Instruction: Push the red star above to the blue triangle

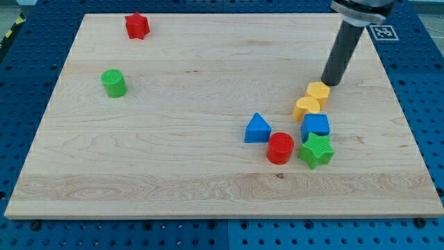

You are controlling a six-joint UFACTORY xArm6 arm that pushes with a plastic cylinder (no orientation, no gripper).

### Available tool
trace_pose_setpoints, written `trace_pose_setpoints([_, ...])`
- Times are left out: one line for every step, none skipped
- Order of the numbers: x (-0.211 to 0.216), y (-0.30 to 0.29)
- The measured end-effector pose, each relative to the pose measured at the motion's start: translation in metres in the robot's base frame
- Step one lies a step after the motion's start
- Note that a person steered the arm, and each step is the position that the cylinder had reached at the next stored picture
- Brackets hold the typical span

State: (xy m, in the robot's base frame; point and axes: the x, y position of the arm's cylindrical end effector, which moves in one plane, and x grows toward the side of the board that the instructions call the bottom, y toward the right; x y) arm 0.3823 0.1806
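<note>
At the cluster's left, the blue triangle (257, 129) sits crowded by a red cylinder (280, 148). My tip (329, 83), a bare rod tool grasping nothing, nearly touches a yellow block (318, 93). The red star (137, 26) lies far off at top left; crossing carelessly risks scattering the cluster

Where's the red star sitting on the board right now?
The red star sits near the board's top-left corner in the camera view, above and right of the green cylinder, far from the blue triangle and my tip.
</note>
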Motion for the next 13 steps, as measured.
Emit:
trace_pose_setpoints([-0.026,-0.042])
trace_pose_setpoints([-0.034,-0.092])
trace_pose_setpoints([-0.034,-0.110])
trace_pose_setpoints([-0.038,-0.126])
trace_pose_setpoints([-0.060,-0.167])
trace_pose_setpoints([-0.071,-0.211])
trace_pose_setpoints([-0.068,-0.262])
trace_pose_setpoints([-0.071,-0.337])
trace_pose_setpoints([-0.097,-0.393])
trace_pose_setpoints([-0.147,-0.420])
trace_pose_setpoints([-0.157,-0.406])
trace_pose_setpoints([-0.152,-0.364])
trace_pose_setpoints([-0.150,-0.341])
